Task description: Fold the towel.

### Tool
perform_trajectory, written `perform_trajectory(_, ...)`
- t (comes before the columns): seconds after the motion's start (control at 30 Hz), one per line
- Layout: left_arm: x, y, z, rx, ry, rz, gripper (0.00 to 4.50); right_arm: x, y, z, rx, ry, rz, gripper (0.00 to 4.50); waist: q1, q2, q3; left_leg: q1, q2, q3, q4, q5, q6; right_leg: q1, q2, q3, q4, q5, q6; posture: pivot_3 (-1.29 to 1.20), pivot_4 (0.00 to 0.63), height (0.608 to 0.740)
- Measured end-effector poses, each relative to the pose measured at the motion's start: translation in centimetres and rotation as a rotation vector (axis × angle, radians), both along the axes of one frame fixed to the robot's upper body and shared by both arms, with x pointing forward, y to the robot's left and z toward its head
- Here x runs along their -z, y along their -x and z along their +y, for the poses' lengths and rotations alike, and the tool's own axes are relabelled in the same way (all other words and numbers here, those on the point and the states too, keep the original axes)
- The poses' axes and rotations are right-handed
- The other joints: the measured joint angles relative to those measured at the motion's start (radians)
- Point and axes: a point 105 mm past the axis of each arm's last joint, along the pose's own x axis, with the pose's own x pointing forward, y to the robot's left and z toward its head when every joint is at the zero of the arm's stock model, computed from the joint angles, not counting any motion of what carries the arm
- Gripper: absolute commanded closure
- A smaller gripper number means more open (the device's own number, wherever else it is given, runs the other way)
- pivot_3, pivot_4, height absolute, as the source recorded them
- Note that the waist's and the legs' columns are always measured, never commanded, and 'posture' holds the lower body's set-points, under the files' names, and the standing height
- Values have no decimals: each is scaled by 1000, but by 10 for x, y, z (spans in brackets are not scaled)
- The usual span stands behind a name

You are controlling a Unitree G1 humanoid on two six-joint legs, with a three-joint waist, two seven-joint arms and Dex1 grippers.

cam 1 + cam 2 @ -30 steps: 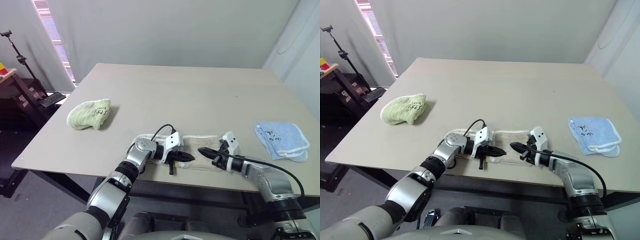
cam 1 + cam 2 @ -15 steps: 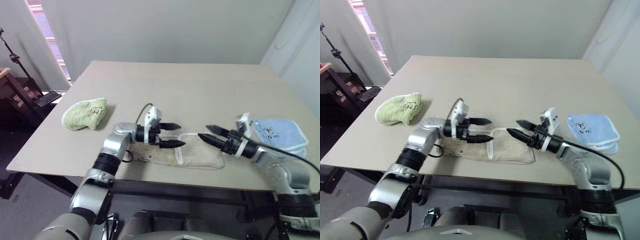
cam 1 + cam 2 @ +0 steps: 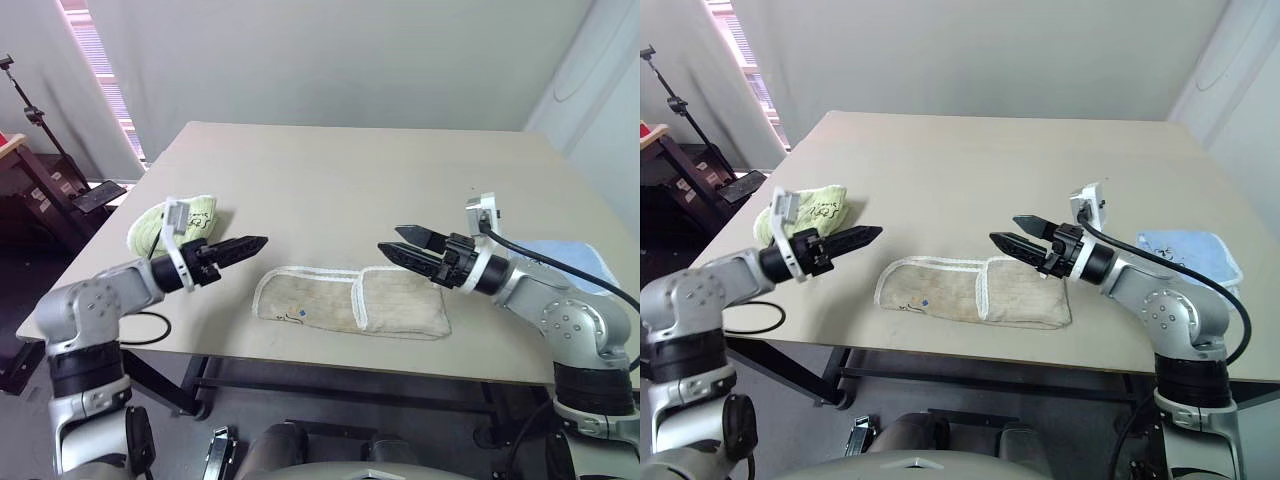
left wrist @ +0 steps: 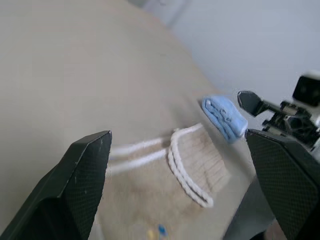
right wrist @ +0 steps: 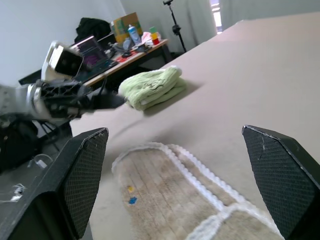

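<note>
The towel point(image 3: 350, 300), beige with white corded edging, lies folded into a long strip near the table's front edge, and a white seam crosses its middle. My left gripper point(image 3: 252, 245) hovers above the table to the towel's left, pointing right. It is open and empty, and the left wrist view shows its fingers point(image 4: 80, 185) spread wide. My right gripper point(image 3: 390, 241) hangs over the towel's right end, pointing left. It is open too, with nothing between its fingers point(image 5: 85, 175).
A light green cloth point(image 3: 180, 225) sits at the left of the table point(image 3: 330, 180), behind my left gripper. A light blue cloth point(image 3: 1185, 250) lies at the right, partly behind my right arm. A cluttered desk point(image 5: 120, 47) and a stand are off the table's left.
Both grippers opened and rose off the towel. My left arm swung far out to the left. The towel now lies flat, free of both grippers.
</note>
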Motion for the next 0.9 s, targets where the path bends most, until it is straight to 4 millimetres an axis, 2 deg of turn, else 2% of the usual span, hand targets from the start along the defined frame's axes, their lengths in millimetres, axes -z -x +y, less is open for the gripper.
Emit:
perform_trajectory(0.17,24,35,-6,-19,64,161,0,8,-3,4,-10,-8,45,17,-1,0,0,1,0,0,0,0,-1,1,0,0,0,-1,-4,0,0,740)
perform_trajectory(0.27,41,46,-5,-63,62,241,0,11,-5,3,-5,-13,61,17,-1,0,0,2,1,0,0,0,-1,1,0,0,0,-1,-5,0,0,740)
perform_trajectory(0.53,69,47,7,-174,43,391,0,12,-7,4,-3,-22,71,17,0,0,0,2,1,0,0,0,-2,2,0,0,-2,-1,-6,0,0,740)
perform_trajectory(0.77,80,46,-9,-165,170,493,0,16,-10,1,30,4,77,17,0,1,-1,1,1,0,-1,0,-2,1,0,0,-2,-1,-6,0,0,740)
perform_trajectory(0.9,82,42,-12,-182,184,531,0,18,-12,-1,47,14,80,17,0,1,-1,1,1,1,-1,0,-2,1,0,0,-2,-1,-6,0,0,740)
